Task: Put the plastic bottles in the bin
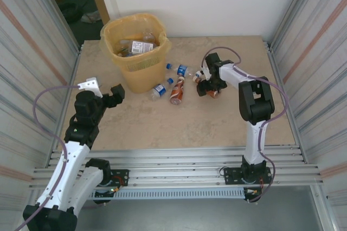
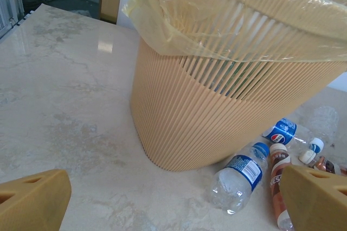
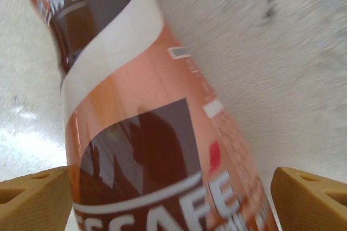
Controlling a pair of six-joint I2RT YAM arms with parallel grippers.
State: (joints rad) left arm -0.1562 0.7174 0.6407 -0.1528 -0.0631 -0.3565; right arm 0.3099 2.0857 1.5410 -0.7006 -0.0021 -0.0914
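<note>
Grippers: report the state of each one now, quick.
Left gripper: open, holding nothing.
Right gripper: open, straddling the brown-orange bottle, not clearly clamped on it.

The marbled table (image 1: 217,117) carries the yellow-orange bin (image 1: 138,71) and several plastic bottles (image 1: 177,91) lying beside it.

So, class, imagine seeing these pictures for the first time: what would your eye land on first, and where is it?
The tall yellow-orange ribbed plastic bin with its translucent bag liner stands far left of centre on the beige tabletop, with discarded bottles inside. By its foot lie several small plastic bottles. Further right, a brown-orange labelled coffee bottle lies between the fingers of the right hand.
</note>
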